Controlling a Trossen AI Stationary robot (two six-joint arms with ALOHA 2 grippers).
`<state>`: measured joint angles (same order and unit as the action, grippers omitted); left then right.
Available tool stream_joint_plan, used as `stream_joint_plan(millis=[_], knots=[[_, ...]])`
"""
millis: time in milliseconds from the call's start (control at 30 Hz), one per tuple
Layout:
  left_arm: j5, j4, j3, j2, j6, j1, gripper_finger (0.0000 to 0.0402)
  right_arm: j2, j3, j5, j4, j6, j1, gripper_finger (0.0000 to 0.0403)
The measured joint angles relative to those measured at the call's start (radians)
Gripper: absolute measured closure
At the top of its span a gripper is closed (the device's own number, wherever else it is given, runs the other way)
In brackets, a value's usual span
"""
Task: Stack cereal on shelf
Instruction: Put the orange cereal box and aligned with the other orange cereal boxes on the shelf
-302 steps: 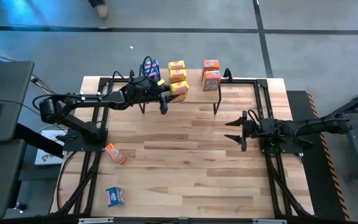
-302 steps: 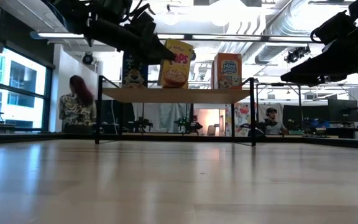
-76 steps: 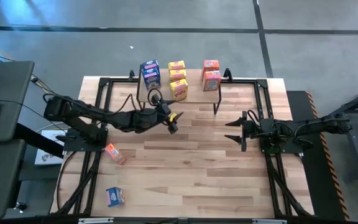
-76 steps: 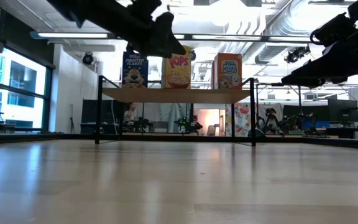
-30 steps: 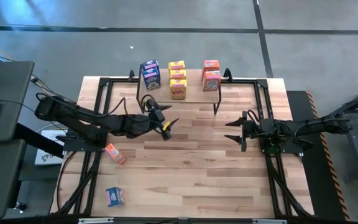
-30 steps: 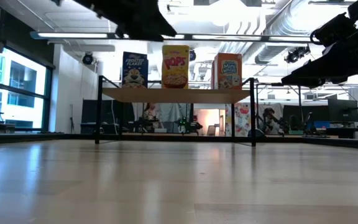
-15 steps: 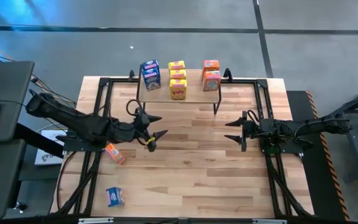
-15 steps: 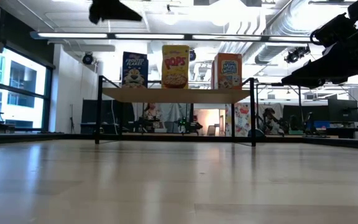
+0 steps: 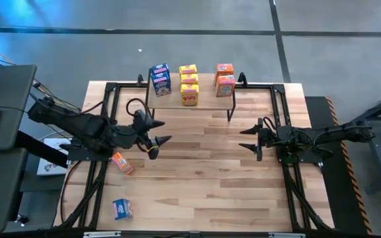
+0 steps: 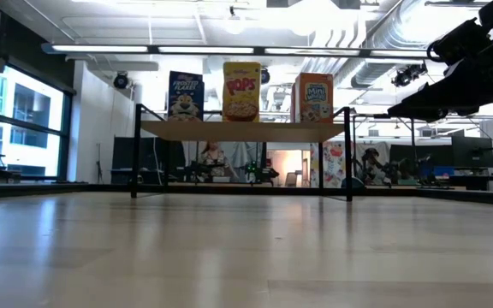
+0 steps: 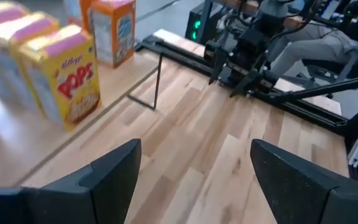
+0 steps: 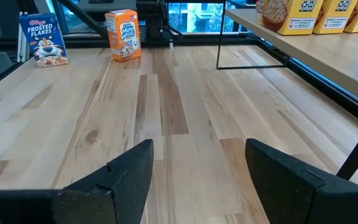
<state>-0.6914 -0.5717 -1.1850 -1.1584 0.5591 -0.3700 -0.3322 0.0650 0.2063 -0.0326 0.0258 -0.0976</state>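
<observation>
The shelf (image 9: 207,84) stands at the table's far edge. On its wooden top stand two blue cereal boxes (image 9: 160,78), three yellow ones (image 9: 188,84) in a row and two orange-red ones (image 9: 224,79). An orange-red box (image 9: 121,162) and a blue box (image 9: 122,209) rest on the table near its left edge. My left gripper (image 9: 159,133) hovers open and empty, between the shelf and the orange-red box on the table. My right gripper (image 9: 247,138) waits open and empty over the table's right half.
Black frame rails (image 9: 283,119) run along the table's left and right sides. The wood between the two grippers (image 12: 166,112) is bare. In the low view the shelf (image 10: 242,130) shows the boxes' fronts, with the right arm (image 10: 452,77) high at the right.
My left gripper has drawn back from the shelf toward the table's left edge, risen out of the top of the low view and rolled about its own axis. It has let go of the front yellow box and opened wider. The front yellow box on the shelf, tilted before, now stands upright.
</observation>
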Motion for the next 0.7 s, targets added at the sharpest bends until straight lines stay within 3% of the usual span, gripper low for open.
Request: stream_joint_plan(millis=[133, 333, 700], knots=[[0.010, -0.071, -0.015, 0.000, 0.138, -0.009, 0.0108, 0.000, 0.000, 0.000, 0.000, 0.000, 0.000, 0.0155], [0.116, -0.090, -0.016, 0.000, 0.285, -0.012, 0.0108, 0.000, 0.000, 0.000, 0.000, 0.000, 0.000, 0.0155], [0.141, -0.088, -0.083, 0.000, 0.302, -0.012, 0.0108, 0.000, 0.000, 0.000, 0.000, 0.000, 0.000, 0.0155]])
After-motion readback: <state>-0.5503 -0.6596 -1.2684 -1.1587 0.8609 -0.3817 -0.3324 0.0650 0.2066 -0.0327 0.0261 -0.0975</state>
